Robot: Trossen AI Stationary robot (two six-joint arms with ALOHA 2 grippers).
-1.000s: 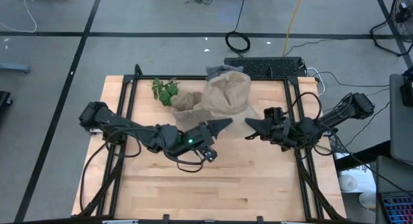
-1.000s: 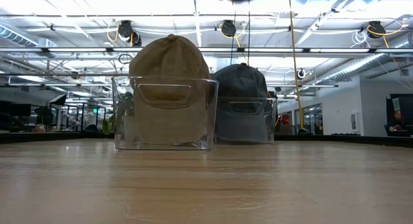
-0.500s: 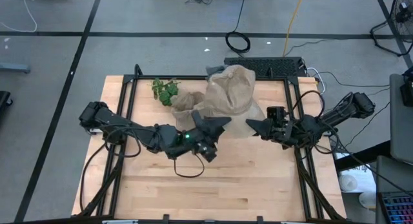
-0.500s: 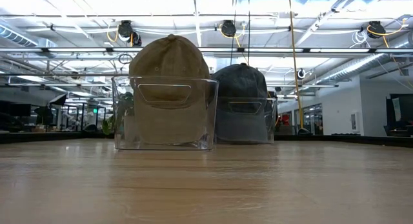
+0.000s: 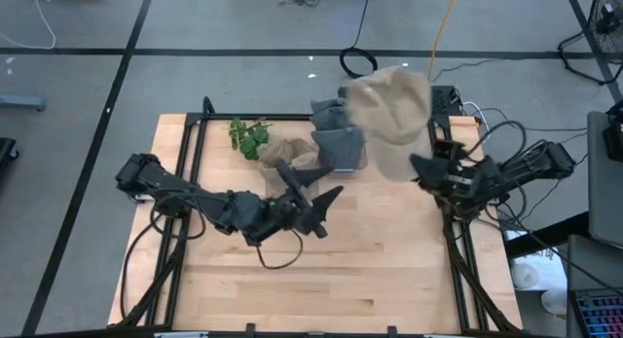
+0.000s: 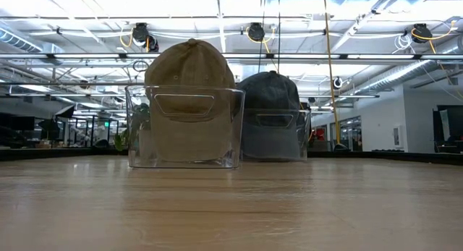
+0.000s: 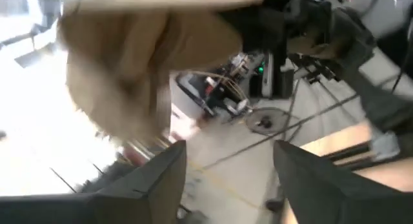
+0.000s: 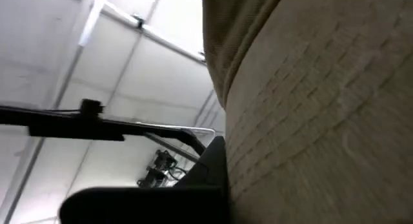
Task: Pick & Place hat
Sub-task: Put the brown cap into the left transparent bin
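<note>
Wooden table (image 5: 292, 280) on a grey floor, cabling behind; in the low view an open office hall is seen past the far edge. Two clear bins (image 6: 185, 126) stand at the table's far side; a tan cap (image 6: 189, 63) sits in the nearer one and a dark cap (image 6: 270, 88) in the one behind it, as the low view has them. A second tan hat (image 5: 392, 114) is held aloft over the table's far right corner by the right gripper (image 5: 421, 166), fingers pinched on the fabric near the brim. The left gripper (image 5: 313, 195) hangs mid-table near the bins, fingers spread, nothing held. Step in hand is judged to be the carry toward a placement spot. To do it well: grip kept firm since the cloth is limp and can slide out; hat kept high enough that the hanging crown clears the bin rims; release only once the crown is settled. Left arm is best held back from the path. The high view gives arm layout and the lifted hat, which the low view misses entirely, as both grippers are above its frame. The right wrist view shows only tan weave (image 8: 310, 121) close up against ceiling; the left wrist view catches the hat (image 7: 129, 62) blurred past its spread fingers (image 7: 155, 185).
</note>
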